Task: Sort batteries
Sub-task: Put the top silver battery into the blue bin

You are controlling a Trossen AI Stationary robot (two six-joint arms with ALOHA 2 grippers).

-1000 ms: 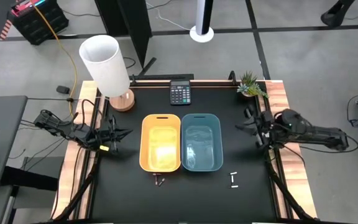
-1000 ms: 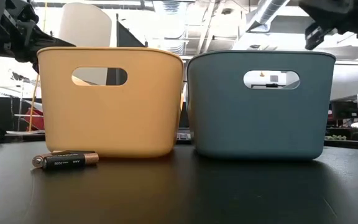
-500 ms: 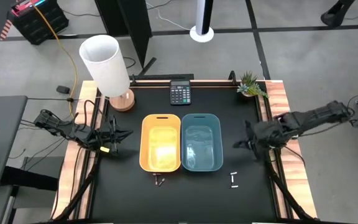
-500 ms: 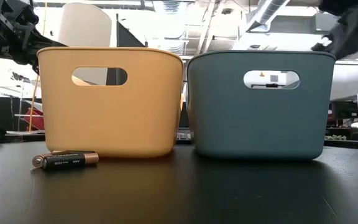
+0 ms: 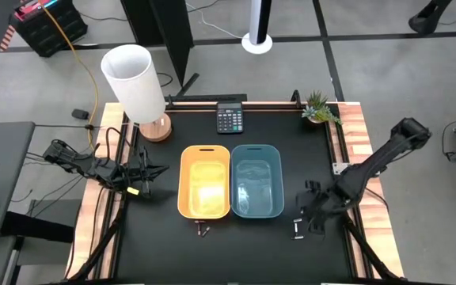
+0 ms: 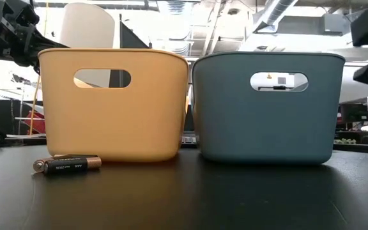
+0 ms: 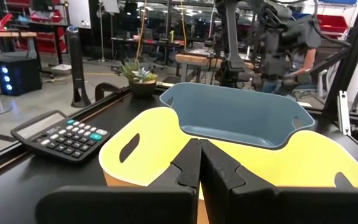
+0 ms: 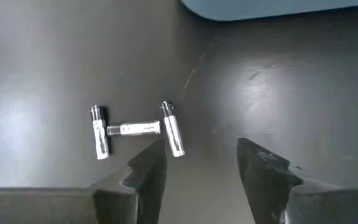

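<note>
At lower right in the high view, the right pincer [image 5: 309, 212] hangs empty with fingers spread over three silvery batteries [image 8: 135, 129], probably lining up a grab. The left pincer [image 7: 199, 163], fingers together, waits beside the yellow bin [image 5: 204, 181]; dark batteries [image 5: 204, 230] lie at its foot.

The right gripper [image 8: 194, 165] stands with fingers [image 8: 146, 171] spread. Bare black table [image 8: 278, 93] fills the gap between them. Just ahead of the fingertips lie three silvery batteries [image 8: 135, 129], nothing crowding them. Farther ahead, the blue bin [image 8: 272, 7] walls off the way. The left gripper [image 7: 199, 163], fingers together, faces the yellow bin [image 7: 142, 140].
</note>
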